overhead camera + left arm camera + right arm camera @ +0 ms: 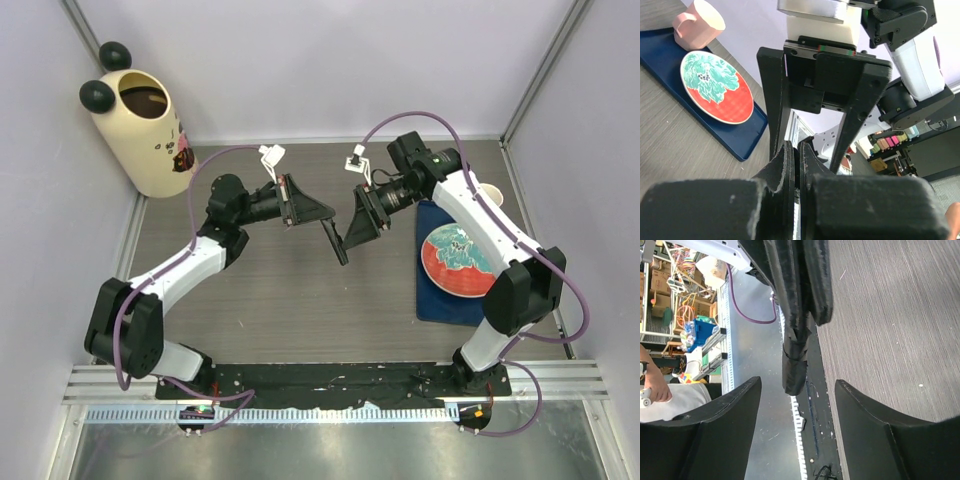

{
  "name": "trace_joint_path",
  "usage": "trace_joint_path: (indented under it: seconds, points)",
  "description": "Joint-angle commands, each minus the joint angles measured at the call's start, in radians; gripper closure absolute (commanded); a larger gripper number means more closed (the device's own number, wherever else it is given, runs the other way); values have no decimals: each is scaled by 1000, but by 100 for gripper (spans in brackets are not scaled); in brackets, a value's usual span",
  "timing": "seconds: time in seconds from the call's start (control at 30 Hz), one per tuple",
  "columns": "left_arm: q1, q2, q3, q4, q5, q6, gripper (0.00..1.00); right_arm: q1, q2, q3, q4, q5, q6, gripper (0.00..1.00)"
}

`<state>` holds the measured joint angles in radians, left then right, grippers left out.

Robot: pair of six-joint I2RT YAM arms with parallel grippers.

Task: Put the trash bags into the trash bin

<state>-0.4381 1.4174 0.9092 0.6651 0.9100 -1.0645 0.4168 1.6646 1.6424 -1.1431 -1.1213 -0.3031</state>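
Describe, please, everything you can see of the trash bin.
The trash bin is a tall, rounded, cream, plastic-looking cylinder with two black ball ears, a brown inner bucket visible in its open top, and pink-and-black marks on its side. It stands upright in the table's far left corner by the walls; neither arm touches it.

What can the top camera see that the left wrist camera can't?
Only the top camera shows the trash bin with black ears and the whole left arm. The left wrist camera, unlike the top one, shows colourful boxes in the room beyond the table. Both show the red plate on the blue tray and the right fingers, open.
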Motion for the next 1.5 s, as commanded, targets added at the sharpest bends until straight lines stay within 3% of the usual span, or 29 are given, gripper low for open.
trace_joint_path:
  seconds: [0.0,0.43,0.5,0.53,0.57,0.73,0.87,1.13,1.17,1.2,1.27,1.3,1.37,1.47]
  points:
    - [-4,17,22,73,15,-31,100,4,-25,26,29,-41,27,32]
    - [-14,23,22,90,10,-54,100,28,-12,-23,106,3,74,44]
    - [-17,25,22,90,9,-57,100,28,-9,-6,111,6,81,52]
    - [-17,25,20,91,9,-55,100,28,-9,-1,105,9,81,64]
    - [-17,25,20,91,7,-54,100,28,-11,2,102,12,78,68]
    - [-14,15,-3,77,-5,-38,100,27,-37,-6,54,46,47,72]
    - [-14,9,-26,61,-11,-35,100,28,-58,-3,31,78,28,86]
    - [-13,9,-35,15,-31,-5,100,27,-77,-7,26,139,38,90]
    - [-11,9,-35,7,-31,-3,100,30,-77,-3,25,149,42,88]
    - [-11,8,-36,1,-31,0,100,28,-77,-1,25,153,45,73]
    - [-11,5,-36,-4,-34,1,100,28,-80,-3,29,161,55,70]
    - [-11,6,-38,-4,-34,0,100,27,-80,-3,32,158,56,72]
    - [-11,5,-36,-4,-37,1,100,28,-80,-3,34,149,50,89]
    - [-10,5,-36,-5,-36,1,100,27,-78,-3,36,140,47,99]
